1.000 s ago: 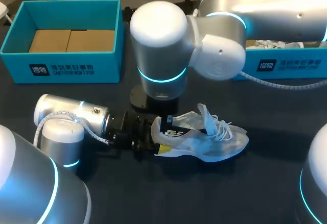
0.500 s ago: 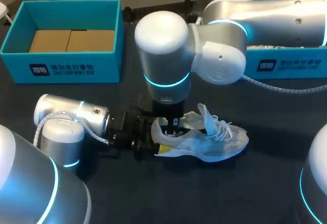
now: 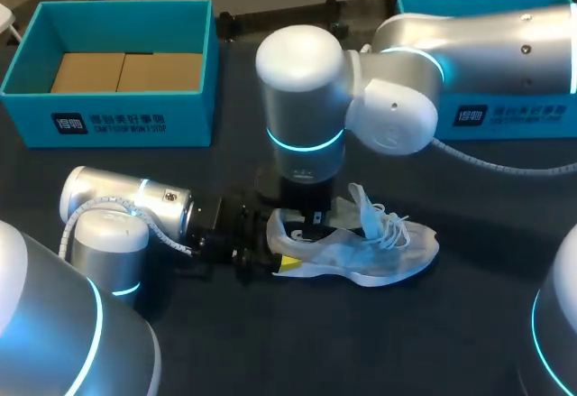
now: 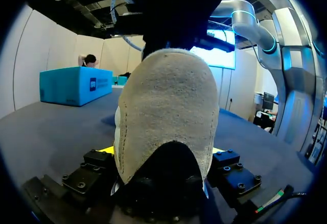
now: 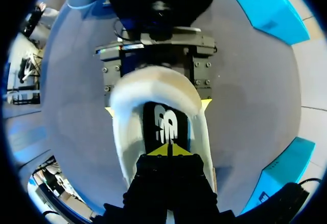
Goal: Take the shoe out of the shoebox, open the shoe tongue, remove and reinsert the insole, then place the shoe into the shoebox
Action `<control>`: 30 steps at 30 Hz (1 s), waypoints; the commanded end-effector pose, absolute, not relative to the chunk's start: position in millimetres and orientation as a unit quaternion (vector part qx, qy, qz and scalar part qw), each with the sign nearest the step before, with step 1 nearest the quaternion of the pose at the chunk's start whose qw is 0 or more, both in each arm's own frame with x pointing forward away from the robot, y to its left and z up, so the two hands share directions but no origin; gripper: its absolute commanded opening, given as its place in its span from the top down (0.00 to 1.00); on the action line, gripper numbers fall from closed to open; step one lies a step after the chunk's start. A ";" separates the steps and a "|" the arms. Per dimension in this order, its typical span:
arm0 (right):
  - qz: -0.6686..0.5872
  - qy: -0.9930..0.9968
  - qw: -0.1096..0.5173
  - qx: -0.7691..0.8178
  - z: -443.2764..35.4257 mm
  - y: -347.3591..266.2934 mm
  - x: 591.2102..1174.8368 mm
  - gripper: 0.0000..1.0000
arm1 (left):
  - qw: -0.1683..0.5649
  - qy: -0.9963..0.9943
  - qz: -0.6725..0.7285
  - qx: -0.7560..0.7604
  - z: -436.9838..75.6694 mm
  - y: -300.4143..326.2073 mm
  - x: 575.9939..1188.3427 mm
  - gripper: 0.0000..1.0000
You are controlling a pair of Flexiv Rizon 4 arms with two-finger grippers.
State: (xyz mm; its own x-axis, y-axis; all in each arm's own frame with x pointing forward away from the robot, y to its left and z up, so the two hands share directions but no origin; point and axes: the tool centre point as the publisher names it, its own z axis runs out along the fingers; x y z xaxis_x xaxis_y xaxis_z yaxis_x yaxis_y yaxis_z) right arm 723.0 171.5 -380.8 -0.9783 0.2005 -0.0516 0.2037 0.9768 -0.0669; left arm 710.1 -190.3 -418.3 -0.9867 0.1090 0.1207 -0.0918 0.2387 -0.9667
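Note:
A white mesh shoe (image 3: 361,253) stands on its sole on the dark table, laces toward the right. My left gripper (image 3: 270,253) lies flat on the table and has the heel (image 4: 166,106) between its fingers. Their yellow tips (image 5: 108,110) press the heel from both sides. My right gripper (image 3: 313,225) points straight down into the shoe's opening. It is shut, its yellow tips (image 5: 167,150) together just over the insole's black heel patch (image 5: 166,124). Whether they touch the insole I cannot tell.
A teal shoebox (image 3: 108,116) with brown cardboard inside stands at the back left. A second teal box (image 3: 505,116) stands at the back right, partly behind my right arm. The right arm's thick wrist (image 3: 302,98) hangs over the shoe.
My right arm has shifted to the right and its shut gripper has come down into the shoe's opening. The left arm and the shoe have stayed put.

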 end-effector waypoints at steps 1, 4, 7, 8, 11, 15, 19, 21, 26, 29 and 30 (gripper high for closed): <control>-0.028 0.994 0.019 0.109 -387.5 162.1 723.2 1.00 | 0.081 -0.783 0.617 -0.005 -422.2 -190.1 709.9 1.00; -0.027 0.992 0.015 0.119 -390.3 155.0 722.8 1.00 | 0.081 -0.783 0.617 -0.005 -422.2 -190.1 709.9 1.00; -0.026 0.992 0.015 0.122 -390.6 150.4 721.9 1.00 | 0.081 -0.783 0.617 -0.005 -422.2 -190.1 709.9 1.00; -0.026 0.992 0.015 0.123 -390.5 149.9 721.8 1.00 | 0.081 -0.783 0.617 -0.005 -422.2 -190.1 709.9 1.00; -0.027 0.992 0.014 0.126 -390.1 145.5 721.8 1.00 | 0.081 -0.783 0.617 -0.005 -422.2 -190.1 709.9 1.00; -0.017 0.991 0.015 0.129 -389.9 136.9 724.4 0.87 | 0.081 -0.783 0.617 -0.005 -422.2 -190.1 709.9 1.00; -0.016 0.991 0.014 0.131 -388.7 131.4 727.9 0.78 | 0.081 -0.783 0.617 -0.005 -422.2 -190.1 709.9 1.00; -0.017 0.991 0.013 0.131 -389.2 130.0 728.3 0.72 | 0.081 -0.783 0.617 -0.005 -422.2 -190.1 709.9 1.00; -0.017 0.991 0.005 0.135 -395.1 127.8 728.7 0.65 | 0.081 -0.783 0.617 -0.005 -422.2 -190.1 709.9 1.00; -0.013 0.991 -0.001 0.135 -401.3 127.3 729.5 0.58 | 0.081 -0.783 0.617 -0.005 -422.2 -190.1 709.9 1.00; -0.014 0.991 -0.004 0.134 -402.6 127.5 729.5 0.58 | 0.081 -0.783 0.617 -0.005 -422.2 -190.1 709.9 1.00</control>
State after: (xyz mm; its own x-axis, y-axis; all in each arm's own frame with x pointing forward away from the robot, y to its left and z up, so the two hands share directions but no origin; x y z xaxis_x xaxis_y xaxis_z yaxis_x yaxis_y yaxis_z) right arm 725.7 129.5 -394.7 -0.9636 0.2673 -0.0067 0.2674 0.9630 -0.0344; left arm 710.4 -190.4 -418.2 -0.9867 0.1087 0.1212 -0.0924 0.2387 -0.9667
